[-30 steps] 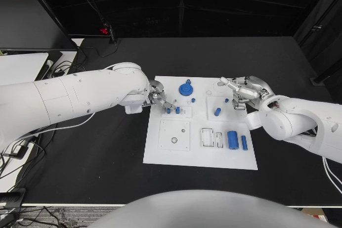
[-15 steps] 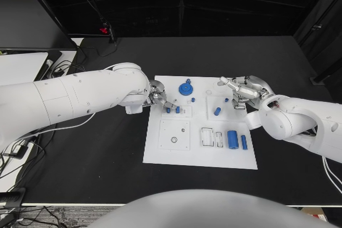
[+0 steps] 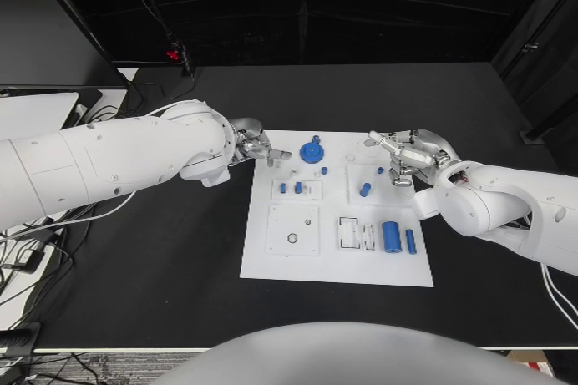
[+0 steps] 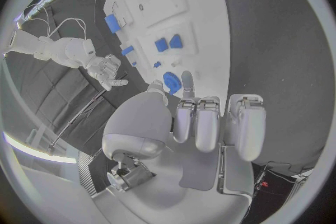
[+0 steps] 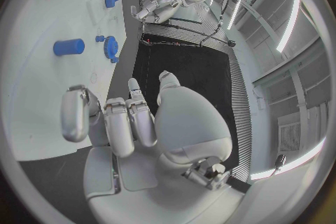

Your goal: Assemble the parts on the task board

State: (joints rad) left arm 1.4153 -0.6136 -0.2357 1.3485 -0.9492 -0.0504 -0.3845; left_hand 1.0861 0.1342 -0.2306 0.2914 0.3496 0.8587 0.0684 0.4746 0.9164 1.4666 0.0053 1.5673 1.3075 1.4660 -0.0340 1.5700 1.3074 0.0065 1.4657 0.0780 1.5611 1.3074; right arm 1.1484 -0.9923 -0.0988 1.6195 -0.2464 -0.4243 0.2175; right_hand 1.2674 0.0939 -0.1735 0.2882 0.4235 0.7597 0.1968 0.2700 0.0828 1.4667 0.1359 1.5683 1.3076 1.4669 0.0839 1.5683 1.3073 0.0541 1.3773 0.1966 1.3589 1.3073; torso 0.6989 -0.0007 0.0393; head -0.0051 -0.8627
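- Now we see that the left robot hand (image 3: 256, 146) has moved. A second ago it was down over the small blue pegs (image 3: 291, 187) on the task board (image 3: 337, 268). Now it is up at the board's far left corner, off the pegs.
- We see nothing in the left robot hand. In the left wrist view its fingers (image 4: 210, 123) are curled in, with no part in them.
- The right robot hand (image 3: 408, 155) has stayed in the same place, over the far right corner of the board. Its fingers are bent and we see no part in them.
- The white board lies in the middle of the black bench (image 3: 157, 260). The parts look the same as before.
- A round blue gear (image 3: 313, 152) sits near the far edge. Two pegs stand just under it. A short blue piece (image 3: 365, 189) lies near the right robot hand. A fat blue tube (image 3: 392, 234) and a thin one (image 3: 411, 241) lie side by side near the right edge.
- We cannot read any words or labels.
- The left wrist view shows the right robot hand (image 4: 105, 70) far off with its fingers spread. The right wrist view shows the left robot hand (image 5: 150, 8) and the gear (image 5: 110, 47).
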